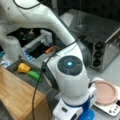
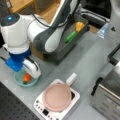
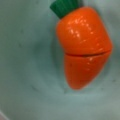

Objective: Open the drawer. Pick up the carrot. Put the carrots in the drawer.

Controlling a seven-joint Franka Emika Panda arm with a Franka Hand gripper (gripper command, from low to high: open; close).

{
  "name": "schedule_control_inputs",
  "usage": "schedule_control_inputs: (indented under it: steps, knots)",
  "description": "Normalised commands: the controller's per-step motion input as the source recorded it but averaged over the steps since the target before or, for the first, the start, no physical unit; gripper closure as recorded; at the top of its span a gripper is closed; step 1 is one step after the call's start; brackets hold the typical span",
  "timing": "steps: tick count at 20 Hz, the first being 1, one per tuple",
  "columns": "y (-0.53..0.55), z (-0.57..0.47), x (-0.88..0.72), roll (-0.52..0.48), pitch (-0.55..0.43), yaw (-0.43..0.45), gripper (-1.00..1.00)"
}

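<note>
One white robot arm, bent down over a grey table (image 2: 82,62) in both front views. Gripper (image 2: 29,74) low at the left of a front view, lowered straight over a small pale-green bowl (image 2: 18,81) but still above it. Finger spread impossible to tell: hidden by the white wrist housing and blue collar, and no fingertips visible in the wrist view.

Carrot (image 2: 26,78) lying inside the bowl, directly under the gripper, seen as a small orange spot. Same carrot (image 3: 82,47) filling the centre and upper right of the wrist view: bright orange, stubby, green top (image 3: 63,6) at the upper edge, a seam across its middle, pointed tip toward the bottom, resting on the bowl's pale-green floor (image 3: 27,75).

Drawer (image 2: 63,46) pulled open, a long dark-grey box jutting from a light wooden-topped cabinet (image 1: 17,92), upper middle of a front view. Two toys inside it: a yellow rounded vegetable (image 2: 79,25) and, just beside it, an elongated green vegetable (image 2: 70,36). Same pair at the middle left of a front view, yellow (image 1: 23,67) touching green (image 1: 34,75). Carrot well apart from the drawer.

Small white stove (image 2: 58,101) with a pink round lid (image 2: 57,97) at the bottom centre, near the bowl. Silver toaster oven (image 1: 100,37) at the upper right of a front view.
</note>
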Motion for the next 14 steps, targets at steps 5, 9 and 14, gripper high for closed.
schedule_control_inputs:
  steps: [5, 9, 14]
  knots:
    - [-0.10, 0.13, 0.55, 0.038, 0.303, -0.026, -1.00]
    - [-0.12, 0.12, 0.55, 0.043, 0.297, -0.025, -1.00]
    - [-0.10, 0.12, 0.45, 0.057, 0.293, -0.023, -1.00]
